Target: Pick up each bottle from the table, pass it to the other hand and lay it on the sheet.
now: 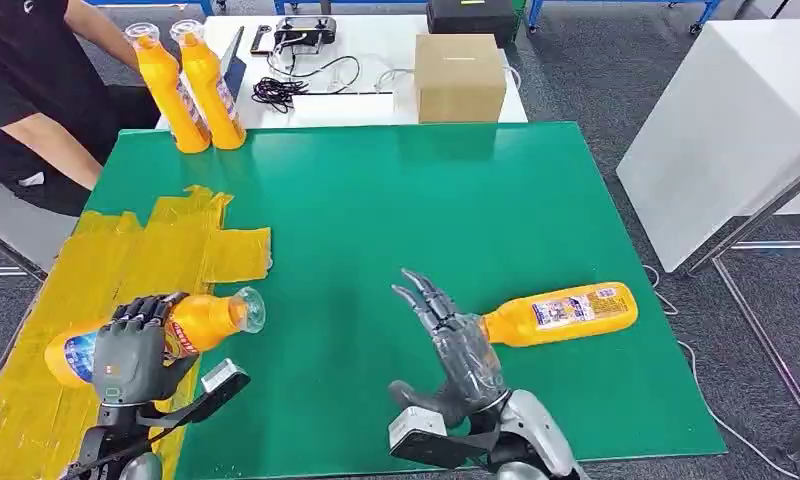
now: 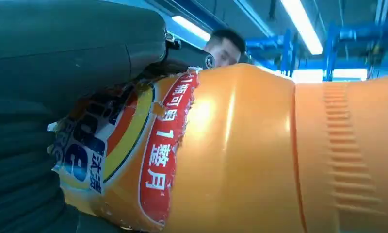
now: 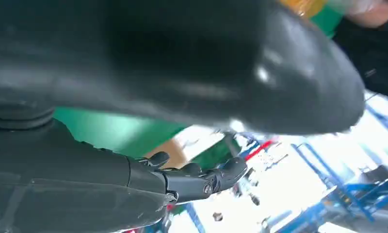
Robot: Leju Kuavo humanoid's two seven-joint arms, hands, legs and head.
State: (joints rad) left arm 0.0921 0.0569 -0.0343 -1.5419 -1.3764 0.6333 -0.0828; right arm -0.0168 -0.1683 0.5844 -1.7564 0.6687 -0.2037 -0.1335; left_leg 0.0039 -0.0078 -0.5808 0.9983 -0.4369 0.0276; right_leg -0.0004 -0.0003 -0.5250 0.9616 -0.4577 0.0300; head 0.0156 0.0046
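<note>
While our left hand wraps its dark fingers over the middle of an orange plastic bottle with a red, blue and yellow label, that bottle is held on its side in the air above the crinkled yellow sheet taped to the table, its clear cap past the thumb side of the hand and reaching past the sheet's edge above the green table top. In our left wrist view the same bottle sits pressed against the grey ribbed cover of the hand, the torn edge of its label toward us.

Our right hand holds nothing; its fingers are spread apart and stretched out, palm turned toward the left hand. In the right wrist view the fingertips reach out free in the air. Just beside that hand, on its outer side, a second orange plastic bottle with a white and blue label lies flat on the green top, one end near the back of the hand; we cannot tell whether they touch.

Well beyond the left hand, at the far edge of the table, two more orange bottles with clear caps stand upright side by side, next to a person in a black shirt. Beyond the right hand, a brown cardboard box sits on a white table with black cables beside it.
</note>
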